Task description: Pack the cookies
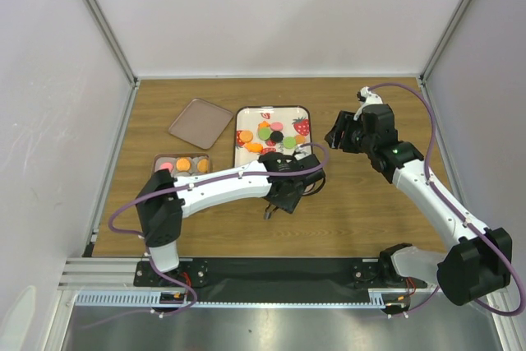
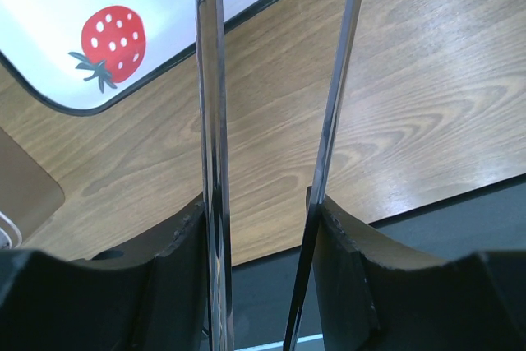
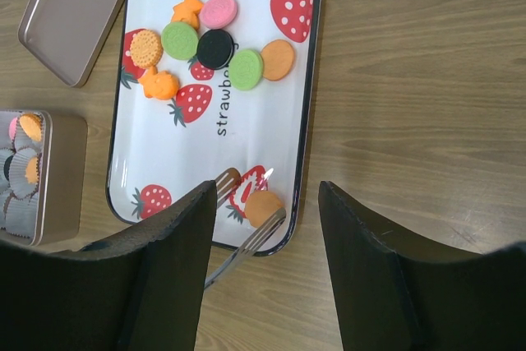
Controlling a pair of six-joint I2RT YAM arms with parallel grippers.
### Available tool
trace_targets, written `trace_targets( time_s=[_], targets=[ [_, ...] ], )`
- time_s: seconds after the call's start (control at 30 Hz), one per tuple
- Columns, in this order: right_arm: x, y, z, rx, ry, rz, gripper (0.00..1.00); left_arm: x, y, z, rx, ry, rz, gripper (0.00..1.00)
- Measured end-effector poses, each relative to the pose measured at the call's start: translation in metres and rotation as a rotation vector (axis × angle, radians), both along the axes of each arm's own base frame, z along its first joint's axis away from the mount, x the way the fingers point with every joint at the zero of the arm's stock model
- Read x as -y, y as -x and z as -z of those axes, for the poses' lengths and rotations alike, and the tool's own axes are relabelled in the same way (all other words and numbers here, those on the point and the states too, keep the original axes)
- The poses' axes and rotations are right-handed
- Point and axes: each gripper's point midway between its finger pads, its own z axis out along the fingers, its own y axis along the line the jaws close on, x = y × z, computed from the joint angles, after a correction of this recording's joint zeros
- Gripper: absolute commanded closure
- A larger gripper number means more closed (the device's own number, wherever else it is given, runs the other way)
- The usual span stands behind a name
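— Cookies (image 3: 215, 48) first: where do we have them?

— Most sit bunched on the far half of the tray (image 3: 246, 113). A few are in paper cups in the tin (image 3: 66, 178), whose lid (image 3: 70, 14) lies apart on the worktop (image 3: 411, 121). One orange cookie (image 3: 263, 207) lies alone by the tray's near corner. Our tongs (image 3: 246, 244) reach to it, but we cannot tell whether the tips touch it.

— And our jaws?

— On the left gripper (image 2: 259, 219) the jaws press on the tongs' two blades, which stand apart. On the right gripper (image 1: 335, 136) the jaws are apart and empty, over the worktop just right of the tray.

— How will they handle?

— We judge them light, thin, stiff and probably brittle, and apt to skid on the glossy tray. We should pinch each one gently across its rim, edge to edge, one at a time. Those touching in the bunch may need nudging clear first.
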Motion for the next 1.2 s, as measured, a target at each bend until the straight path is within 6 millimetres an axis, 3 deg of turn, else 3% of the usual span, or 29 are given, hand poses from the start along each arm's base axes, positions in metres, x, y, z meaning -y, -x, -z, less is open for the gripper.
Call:
trace_targets(
  time_s=[1.2],
  targets=[
    [0.0, 0.0, -0.001, 0.002, 0.0, -0.001, 0.41, -0.001, 0.002, 0.012, -0.017, -0.028, 0.008, 0.52]
  ],
)
